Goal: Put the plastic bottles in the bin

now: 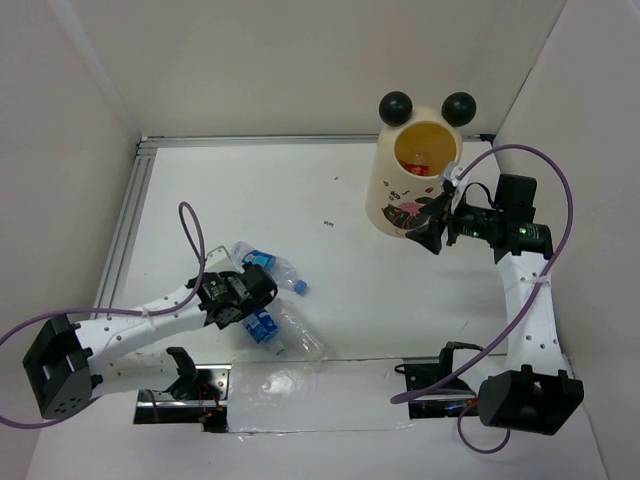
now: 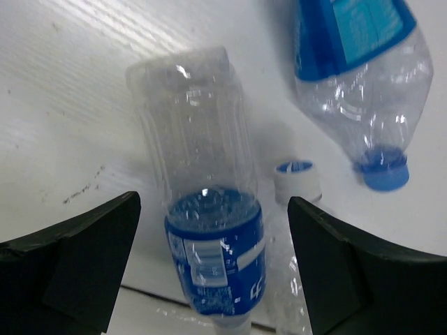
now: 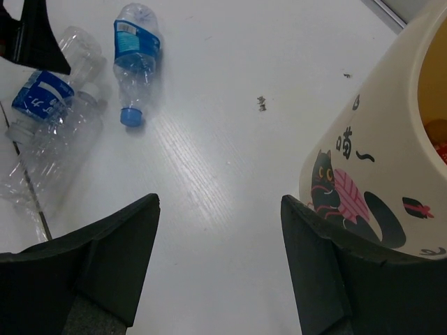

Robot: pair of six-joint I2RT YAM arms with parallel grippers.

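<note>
Three clear plastic bottles lie at the table's front left. One with a blue label and blue cap (image 1: 268, 263) shows in the left wrist view (image 2: 356, 70) and the right wrist view (image 3: 136, 49). A second blue-labelled bottle (image 1: 262, 327) lies between my left gripper's (image 2: 213, 202) open jaws, apart from both. A crushed unlabelled bottle (image 1: 300, 338) lies beside it. My left gripper (image 1: 252, 288) hovers over them. The cream bin (image 1: 410, 195) with black ball ears stands at the back right, with something red inside (image 1: 418, 168). My right gripper (image 1: 437, 226) is open and empty beside the bin's printed side (image 3: 370, 174).
An aluminium rail (image 1: 130, 230) runs along the table's left edge. White walls close in the left, back and right. A taped seam (image 1: 320, 362) crosses the near edge between the arm bases. A small dark mark (image 1: 327, 223) sits mid-table.
</note>
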